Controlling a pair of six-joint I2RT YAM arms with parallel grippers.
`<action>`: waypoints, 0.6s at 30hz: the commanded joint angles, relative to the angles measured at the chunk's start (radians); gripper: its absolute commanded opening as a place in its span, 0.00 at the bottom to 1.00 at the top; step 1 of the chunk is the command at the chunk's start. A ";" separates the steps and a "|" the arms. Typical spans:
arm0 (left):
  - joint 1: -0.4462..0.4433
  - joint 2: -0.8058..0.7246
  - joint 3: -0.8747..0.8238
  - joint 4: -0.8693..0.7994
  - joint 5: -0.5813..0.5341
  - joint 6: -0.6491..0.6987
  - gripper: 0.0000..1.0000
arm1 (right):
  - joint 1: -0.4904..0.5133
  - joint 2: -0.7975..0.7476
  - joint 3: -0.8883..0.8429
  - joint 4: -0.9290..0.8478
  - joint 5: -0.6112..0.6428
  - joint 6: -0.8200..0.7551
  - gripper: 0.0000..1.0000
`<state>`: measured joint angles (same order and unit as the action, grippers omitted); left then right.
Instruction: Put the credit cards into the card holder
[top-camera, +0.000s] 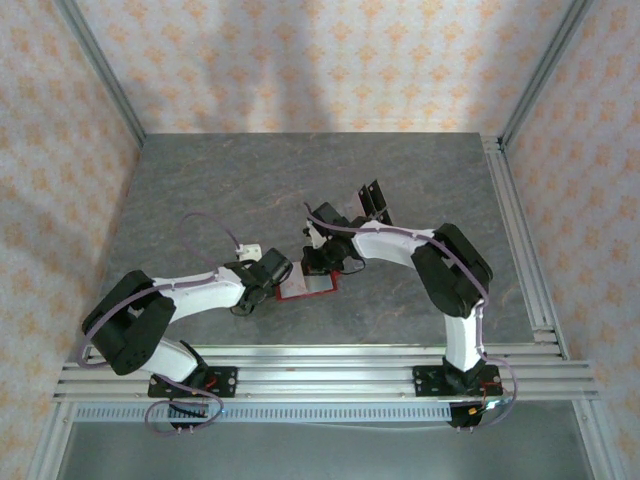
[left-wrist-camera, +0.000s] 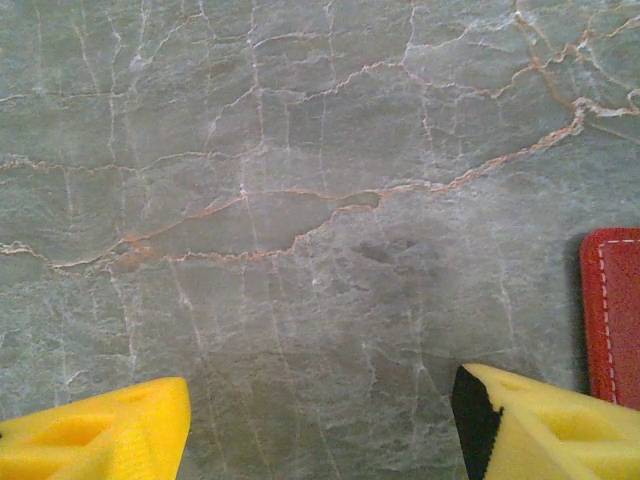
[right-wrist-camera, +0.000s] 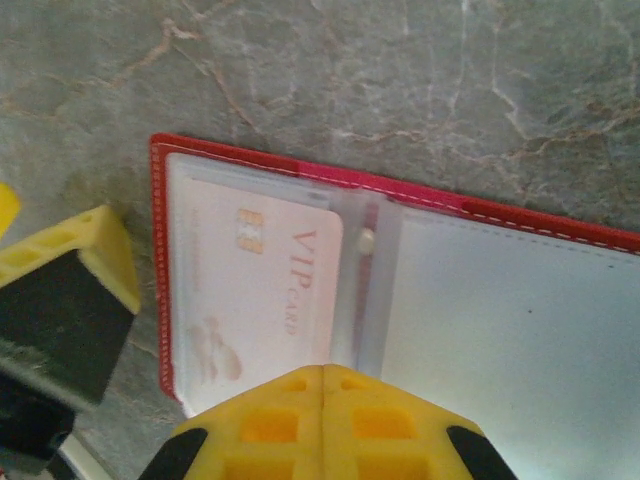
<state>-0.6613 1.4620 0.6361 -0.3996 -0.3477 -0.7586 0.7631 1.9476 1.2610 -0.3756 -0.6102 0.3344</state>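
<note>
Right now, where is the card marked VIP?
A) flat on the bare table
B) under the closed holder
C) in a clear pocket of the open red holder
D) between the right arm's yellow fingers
C: the VIP card sits under clear plastic inside the open card holder, and the right fingers are shut together.

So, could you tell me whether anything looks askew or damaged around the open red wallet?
Nothing stands out. The red bi-fold card holder lies open and flat on the grey marbled table, and the pale VIP card sits square inside its clear pocket.
</note>
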 joint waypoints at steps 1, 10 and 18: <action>-0.008 0.009 -0.004 0.008 -0.017 0.002 0.71 | 0.004 0.022 0.022 -0.018 0.001 -0.021 0.00; -0.011 0.019 -0.017 0.031 -0.009 -0.002 0.71 | 0.013 0.046 0.035 -0.019 -0.005 -0.021 0.00; -0.017 0.031 -0.022 0.047 -0.004 -0.004 0.71 | 0.030 0.063 0.068 -0.045 -0.009 -0.033 0.00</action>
<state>-0.6678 1.4727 0.6312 -0.3725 -0.3485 -0.7589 0.7830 1.9896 1.2953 -0.3874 -0.6132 0.3233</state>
